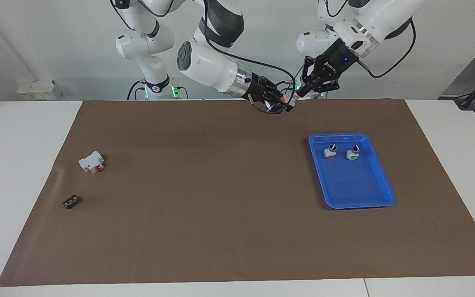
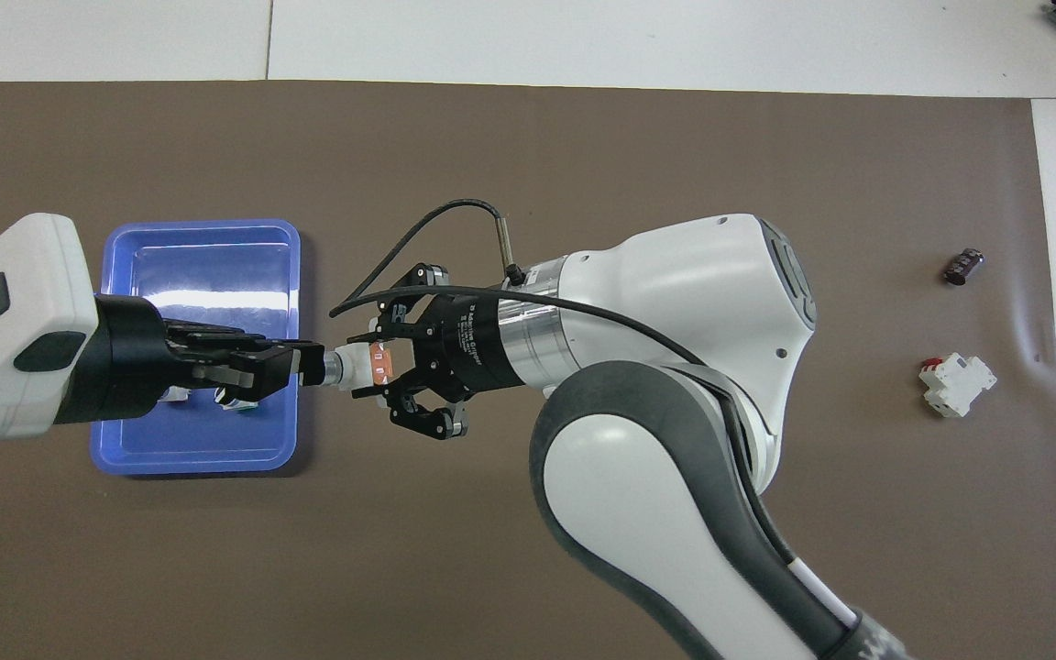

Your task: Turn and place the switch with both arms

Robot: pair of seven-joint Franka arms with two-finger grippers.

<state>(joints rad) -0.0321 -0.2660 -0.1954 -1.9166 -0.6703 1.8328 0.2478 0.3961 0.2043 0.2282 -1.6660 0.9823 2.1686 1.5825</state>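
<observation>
So I've got the switch (image 2: 365, 363) held up in the air between my two grippers, over the brown mat (image 1: 221, 206) just off the tray's edge on the side toward my right arm's end of the table. My right gripper (image 2: 379, 367) is clamped around the orange-red base end, fingers (image 2: 400, 400) wrapped on either side of it. My left gripper (image 2: 303, 365) comes in from the other direction and its tips are pinched on the knob end, right at the silver collar. The two grippers are basically nose to nose with the switch as the bridge between them.

The overhead view is the one that actually shows this: white body, orange block, collar, all lined up between the fingertips. In the facing view the switch (image 1: 283, 100) is just a speck of orange among black fingers, with the right gripper (image 1: 281, 104) and left gripper (image 1: 298, 94) meeting close to my end of the mat.

What the facing view does give me is the blue tray (image 1: 379, 181) contents: two small switches standing in the half nearer me, one with a reddish base (image 1: 330, 152) and one with a green base (image 1: 352, 153). From overhead my left arm covers those almost completely.

Toward my right arm's end of the table sit a white block with a red part (image 1: 92, 161) and a small black part (image 1: 71, 202), well apart from everything else.
</observation>
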